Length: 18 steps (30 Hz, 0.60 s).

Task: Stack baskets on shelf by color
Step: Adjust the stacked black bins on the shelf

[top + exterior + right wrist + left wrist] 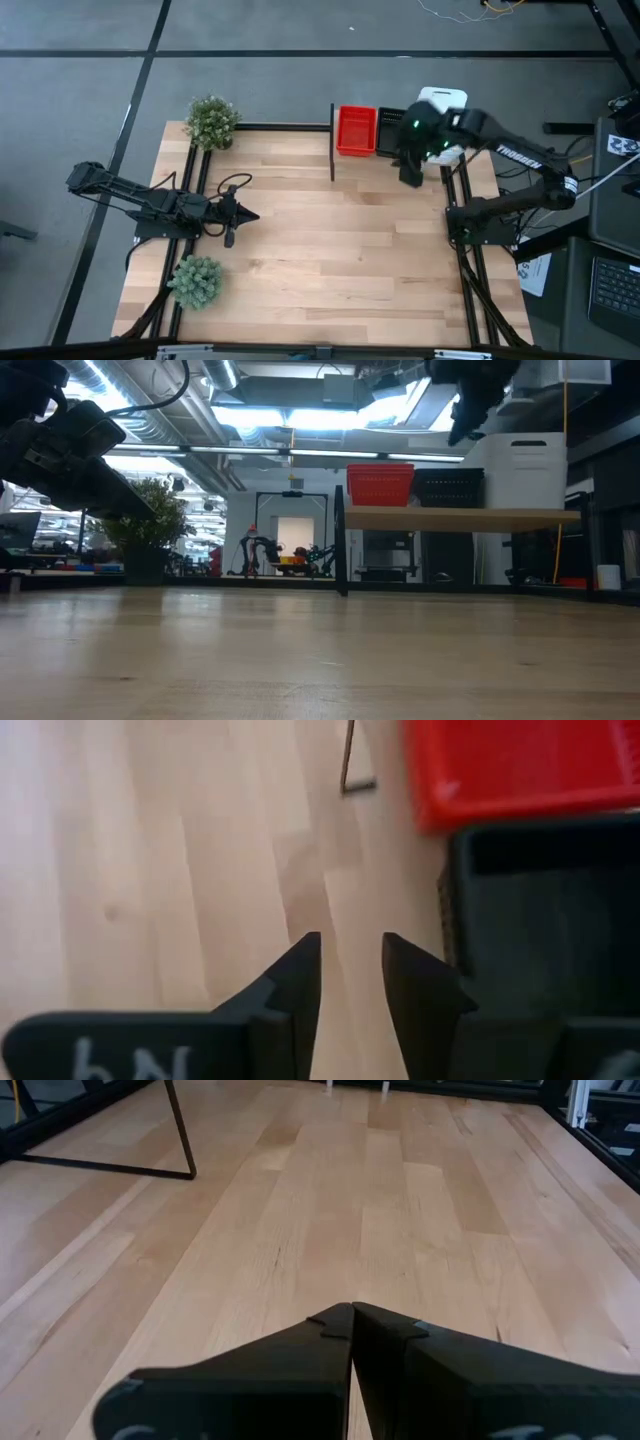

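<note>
The shelf (460, 517) stands at the table's far edge on thin black posts. On it sit a red basket stack (355, 130) (380, 484), a black one (390, 130) (448, 487) and a white one (442, 100) (515, 465), side by side. My right gripper (410, 176) (350, 960) hovers above the shelf's near edge, pointing down, open by a narrow gap and empty. Its wrist view shows the red basket (520, 765) and the black basket (545, 910) just beyond its fingers. My left gripper (245, 215) (352, 1315) waits shut over the table's left part.
Two small green potted plants stand on the left side, one at the far corner (212, 122) and one near the front (196, 280). A black shelf post (332, 150) (180, 1130) rises left of the red stack. Bare wooden tabletop (340, 250) spreads between the arms.
</note>
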Each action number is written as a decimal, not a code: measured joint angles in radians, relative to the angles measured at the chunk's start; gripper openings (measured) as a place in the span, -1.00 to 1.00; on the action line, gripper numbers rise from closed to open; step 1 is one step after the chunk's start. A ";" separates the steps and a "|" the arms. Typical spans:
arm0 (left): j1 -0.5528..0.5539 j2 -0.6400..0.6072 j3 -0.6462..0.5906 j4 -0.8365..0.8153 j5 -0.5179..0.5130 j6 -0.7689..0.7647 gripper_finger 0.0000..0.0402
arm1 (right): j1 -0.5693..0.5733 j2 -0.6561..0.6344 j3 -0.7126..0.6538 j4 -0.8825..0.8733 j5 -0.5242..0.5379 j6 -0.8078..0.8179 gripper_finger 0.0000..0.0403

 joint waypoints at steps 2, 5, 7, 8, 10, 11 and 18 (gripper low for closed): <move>0.000 0.000 0.000 0.000 0.000 0.000 -1.00 | 0.060 0.000 -0.029 -0.010 0.076 0.001 -0.47; 0.000 0.000 0.000 0.000 0.000 0.000 -1.00 | 0.107 0.000 -0.066 -0.029 0.090 0.002 -0.47; 0.000 0.000 0.000 0.000 0.000 0.000 -1.00 | 0.123 0.004 -0.091 -0.029 0.120 0.008 -0.47; 0.000 0.000 0.000 0.000 0.000 0.000 -1.00 | 0.128 0.009 -0.102 -0.028 0.150 0.012 -0.47; 0.000 0.000 0.000 0.000 0.000 0.000 -1.00 | 0.130 0.022 -0.121 -0.023 0.226 0.015 -0.47; 0.000 0.000 0.000 0.000 0.000 0.000 -1.00 | 0.130 0.030 -0.127 -0.023 0.255 0.011 -0.47; 0.000 0.000 0.000 0.000 0.000 0.000 -1.00 | 0.130 0.080 -0.133 -0.022 0.328 -0.004 -0.47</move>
